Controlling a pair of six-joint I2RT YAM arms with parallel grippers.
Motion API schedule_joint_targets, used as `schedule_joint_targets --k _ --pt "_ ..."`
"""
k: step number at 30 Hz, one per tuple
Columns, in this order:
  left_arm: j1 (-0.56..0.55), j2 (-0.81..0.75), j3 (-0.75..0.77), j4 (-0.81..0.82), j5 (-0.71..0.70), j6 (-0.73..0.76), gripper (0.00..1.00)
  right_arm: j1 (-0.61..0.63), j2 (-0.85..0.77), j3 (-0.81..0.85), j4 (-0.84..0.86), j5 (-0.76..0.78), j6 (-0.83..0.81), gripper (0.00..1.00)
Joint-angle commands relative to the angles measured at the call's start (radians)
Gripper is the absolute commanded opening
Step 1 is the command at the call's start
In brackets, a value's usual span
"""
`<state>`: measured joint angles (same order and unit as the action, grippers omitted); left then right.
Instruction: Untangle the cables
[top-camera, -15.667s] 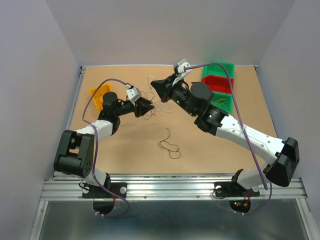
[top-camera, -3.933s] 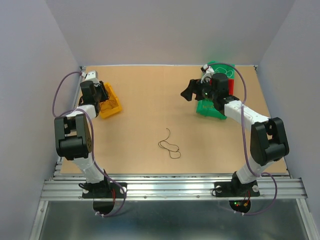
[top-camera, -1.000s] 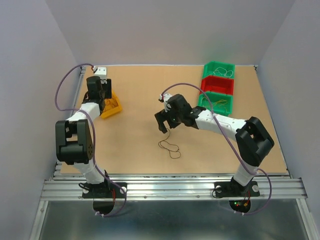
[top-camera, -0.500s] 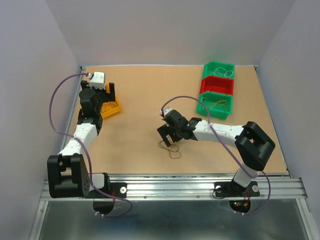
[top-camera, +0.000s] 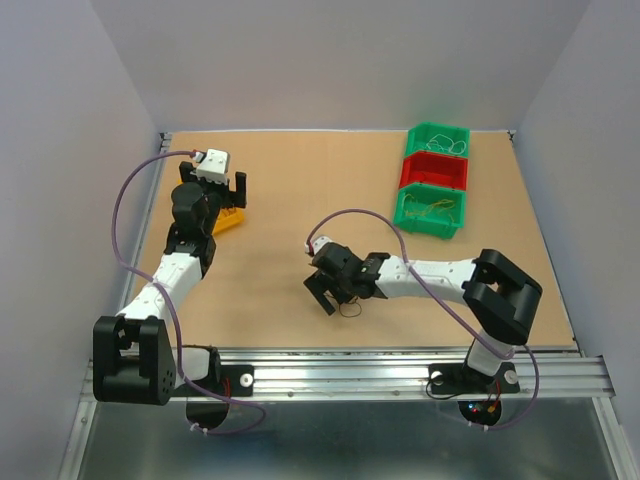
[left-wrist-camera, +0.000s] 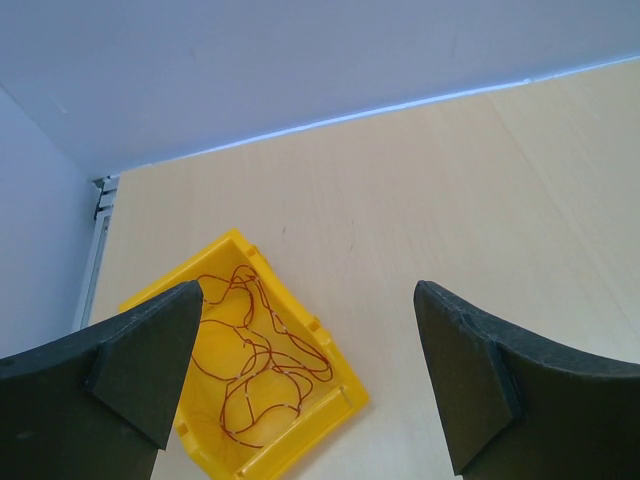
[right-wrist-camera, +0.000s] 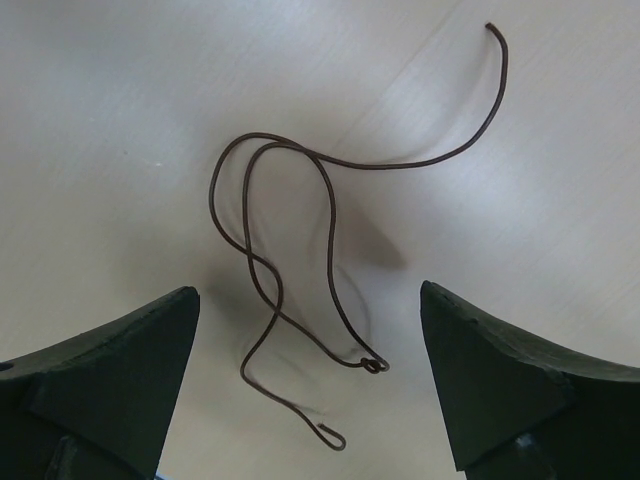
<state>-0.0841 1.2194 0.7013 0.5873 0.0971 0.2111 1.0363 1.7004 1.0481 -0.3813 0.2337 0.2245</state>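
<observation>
A thin brown cable (right-wrist-camera: 262, 275) lies loose on the tan table, looped over itself, with a small hook at each near end. My right gripper (right-wrist-camera: 310, 300) hovers just above it, open, the cable between the two dark fingers and touching neither. From the top view the right gripper (top-camera: 324, 291) covers most of the cable (top-camera: 350, 306). My left gripper (left-wrist-camera: 305, 300) is open and empty above the near corner of a yellow bin (left-wrist-camera: 330, 385) that holds a red-brown cable (left-wrist-camera: 255, 350). In the top view the left gripper (top-camera: 227, 186) stands over that bin (top-camera: 230, 221).
Three bins stand in a row at the back right: a green one (top-camera: 455, 133) with a pale cable, a red one (top-camera: 408, 176), and a green one (top-camera: 402, 211) with a yellow-green cable. The table's left rail runs near the yellow bin.
My right gripper has come toward the near edge and down over the brown cable. The left arm is still over the yellow bin, its jaws wider than a second ago.
</observation>
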Motion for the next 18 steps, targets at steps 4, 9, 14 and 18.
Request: schedule_joint_targets --k 4,9,14,18 --pt "-0.009 -0.009 0.000 0.065 -0.013 0.019 0.99 0.007 0.090 0.026 0.001 0.023 -0.016 0.87" --pt "-0.013 -0.004 0.001 0.065 -0.017 0.020 0.99 0.007 0.108 0.043 0.002 -0.005 -0.040 0.33" --pt "-0.014 0.000 0.001 0.065 -0.016 0.025 0.99 0.007 0.041 0.021 0.041 0.055 -0.060 0.01" --pt "-0.017 -0.003 0.001 0.065 -0.014 0.027 0.99 0.005 -0.085 -0.029 0.169 0.072 -0.109 0.00"
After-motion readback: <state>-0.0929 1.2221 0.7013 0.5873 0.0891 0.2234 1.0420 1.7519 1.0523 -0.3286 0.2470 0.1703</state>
